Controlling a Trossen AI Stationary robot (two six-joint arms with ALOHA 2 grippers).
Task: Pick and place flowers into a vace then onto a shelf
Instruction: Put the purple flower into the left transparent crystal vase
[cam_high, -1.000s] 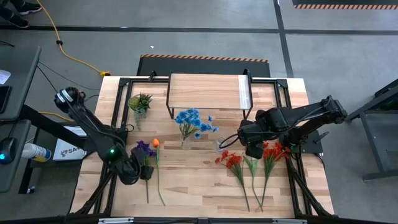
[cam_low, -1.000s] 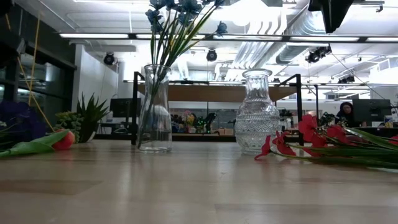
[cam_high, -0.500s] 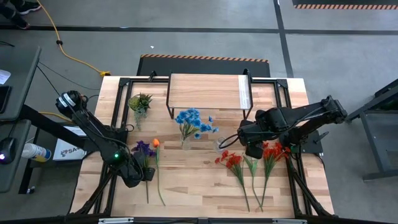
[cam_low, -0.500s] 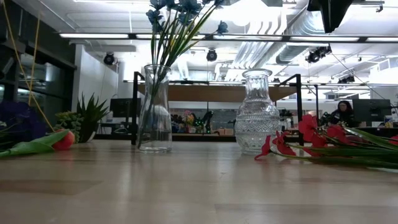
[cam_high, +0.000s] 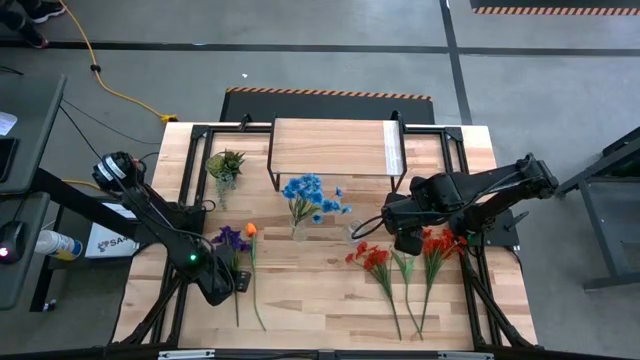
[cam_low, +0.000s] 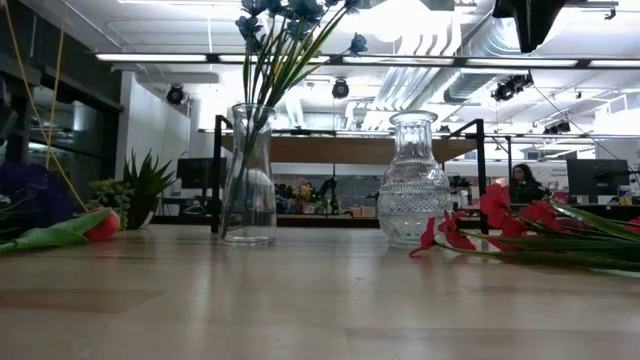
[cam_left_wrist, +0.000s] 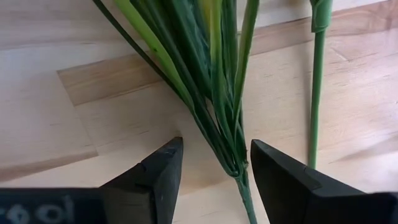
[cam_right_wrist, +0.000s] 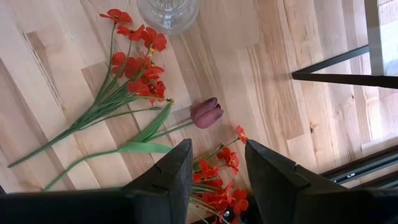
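Left hand (cam_left_wrist: 211, 171) is down low on the worktop (cam_high: 320, 295) with its fingers spread either side of the purple bunch's stem (cam_left_wrist: 214, 106). In the left wrist view the pads aren't pinching anything, so nothing is gripped. The purple bunch (cam_high: 230, 240) lies flat, and the orange tulip (cam_high: 250, 230) is just beside it, its stem running close alongside. That's the main thing in the way: closing carelessly could drag the tulip too.

Right hand (cam_right_wrist: 214, 168) hangs above the right side of the worktop, fingers apart and holding nothing. Under it lie the red sprays (cam_right_wrist: 134, 68), a maroon tulip (cam_right_wrist: 205, 112) and more red blooms, all flat on the wood.

Progress, as I read it, is early. The blue flowers (cam_high: 312, 195) are already standing in the plain vase (cam_low: 248, 175), near the middle of the worktop in front of the shelf (cam_high: 330, 147). The cut-glass vase (cam_low: 413, 180) is empty. Nothing is on the shelf. So one bunch is done, the purple, orange, maroon and red ones are left, and then the vases have to go onto the shelf.

Other stuff: a little spiky plant (cam_high: 225, 163) sits at the back left, well clear. A person (cam_low: 522, 182) is visible far off in the room, not near the rig.
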